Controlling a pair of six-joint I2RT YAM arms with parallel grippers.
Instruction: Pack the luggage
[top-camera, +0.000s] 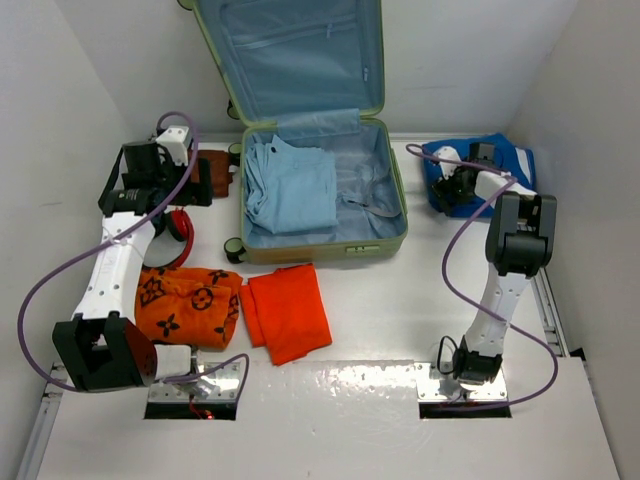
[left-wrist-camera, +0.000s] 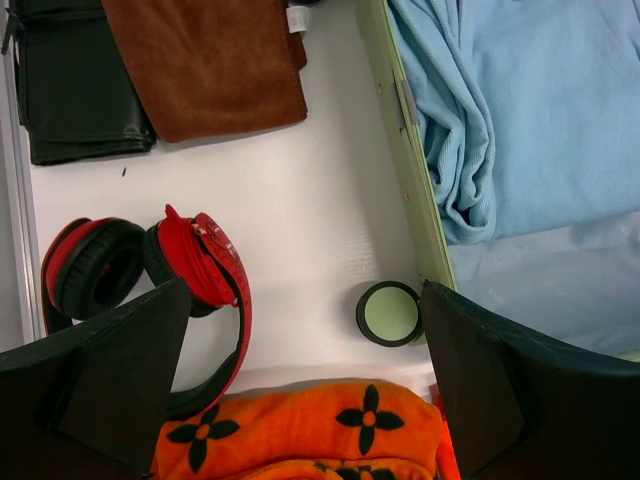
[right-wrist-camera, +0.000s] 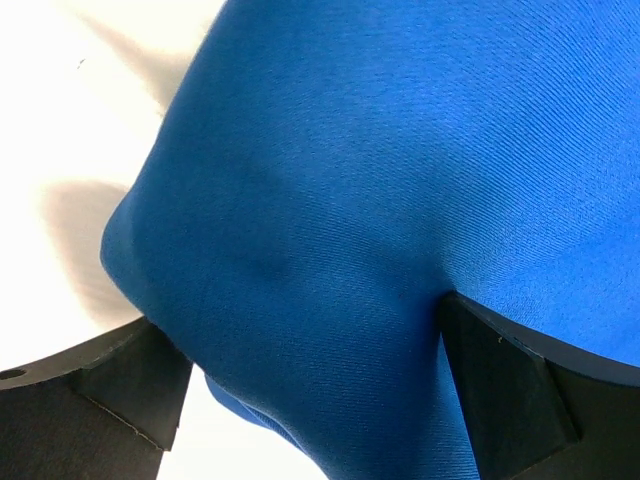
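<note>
Pale green shell marks the luggage (top-camera: 322, 250), which lies with its lid thrown back at the top centre of the overhead view. A folded light blue garment (top-camera: 290, 185) fills the left half of its lined base. Below it on the tabletop (top-camera: 400, 300) I see a plain orange cloth (top-camera: 288, 310) and, just to its left, an orange towel with a dark flower print (top-camera: 188, 305). My left end effector (left-wrist-camera: 305, 290) hangs with its fingers spread wide and nothing between them. It is over the bare strip beside the case's left wall, near one small wheel (left-wrist-camera: 390, 313). Red headphones (left-wrist-camera: 195, 275) sit at the lower left of that wrist view, with a brown cloth (left-wrist-camera: 215, 65) and a black pouch (left-wrist-camera: 75, 90) at the upper left. At the right edge of the overhead view, my right end effector (right-wrist-camera: 300, 315) is down on a blue cloth (right-wrist-camera: 400, 180). Its jaws are fully apart and the fabric bulges up between them. I cannot tell whether the pads press on it.
</note>
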